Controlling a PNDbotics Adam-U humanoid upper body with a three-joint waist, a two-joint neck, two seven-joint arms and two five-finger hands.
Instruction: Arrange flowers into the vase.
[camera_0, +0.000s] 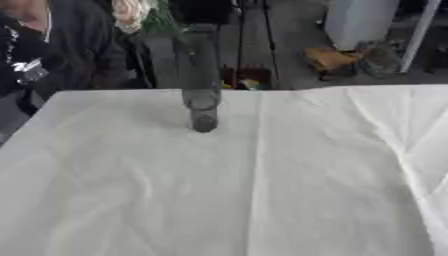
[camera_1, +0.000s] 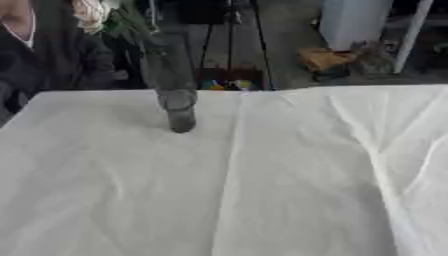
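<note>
A tall glass vase (camera_0: 201, 75), pale flower (camera_1: 87, 12) already in, stands on the white-clothed tabletop (camera_0: 262, 190); only the left robot hand partly shows; further stems likely need lowering straight down its narrow mouth.

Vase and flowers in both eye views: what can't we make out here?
- Vase: clear tall glass, its top blurs into the dark background in both views, so the rim is unclear.
- Flowers: cut off by the top edge in both views; count and kind unreadable.
- Robot's hands: left one only partly in the left eye view, right one in neither, so their state is unknown.
- White cloth: covers the table, surface beneath hidden.
</note>
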